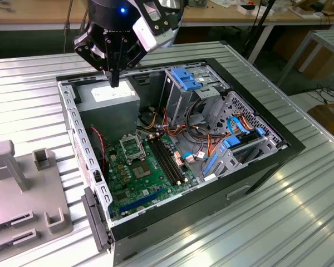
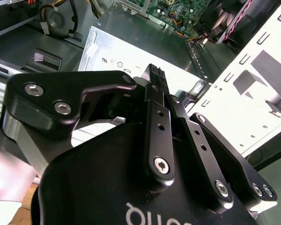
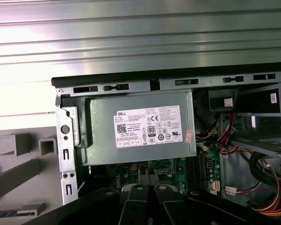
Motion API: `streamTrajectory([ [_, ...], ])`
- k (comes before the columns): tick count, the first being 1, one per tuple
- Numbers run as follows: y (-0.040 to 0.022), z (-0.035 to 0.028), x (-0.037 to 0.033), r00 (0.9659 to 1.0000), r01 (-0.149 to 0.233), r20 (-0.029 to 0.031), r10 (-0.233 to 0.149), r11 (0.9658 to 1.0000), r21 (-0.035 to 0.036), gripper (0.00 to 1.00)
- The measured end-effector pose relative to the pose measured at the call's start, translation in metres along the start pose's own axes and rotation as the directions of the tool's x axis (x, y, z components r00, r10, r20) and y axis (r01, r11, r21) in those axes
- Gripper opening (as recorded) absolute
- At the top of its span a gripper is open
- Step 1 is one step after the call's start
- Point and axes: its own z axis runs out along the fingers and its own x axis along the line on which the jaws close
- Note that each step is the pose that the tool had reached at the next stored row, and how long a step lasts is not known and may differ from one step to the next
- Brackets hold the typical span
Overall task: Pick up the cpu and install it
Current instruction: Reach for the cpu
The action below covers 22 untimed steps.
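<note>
Gripper over the power supply, cpu down on the board

Exterior view: the gripper [image 1: 114, 78] hangs above the power supply [image 1: 108, 100] in one corner of the case [image 1: 292, 146], jaws pinched almost together with nothing in them. I reckon the cpu [image 1: 140, 169] is that little grey square mid-motherboard [image 1: 128, 189], just beside the socket frame [image 1: 131, 147]. Second wrist view: fingertips [image 2: 154, 77] nearly touching. First wrist view: same, over the label [image 3: 147, 126]. I'd open up well above the board, come down square and grip the chip's edges only.

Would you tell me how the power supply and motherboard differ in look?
The power supply is a grey metal box with a white label; the motherboard is a flat green board crowded with parts. The power supply stands taller; the motherboard lies low. Both sit inside the open case.
</note>
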Motion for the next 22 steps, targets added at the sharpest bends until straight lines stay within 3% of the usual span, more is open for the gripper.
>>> streamTrajectory([
  [22,-0.0008,0.0005,0.011,1.0,0.0,-0.0001,0.0,1.0,0.0,0.11],
])
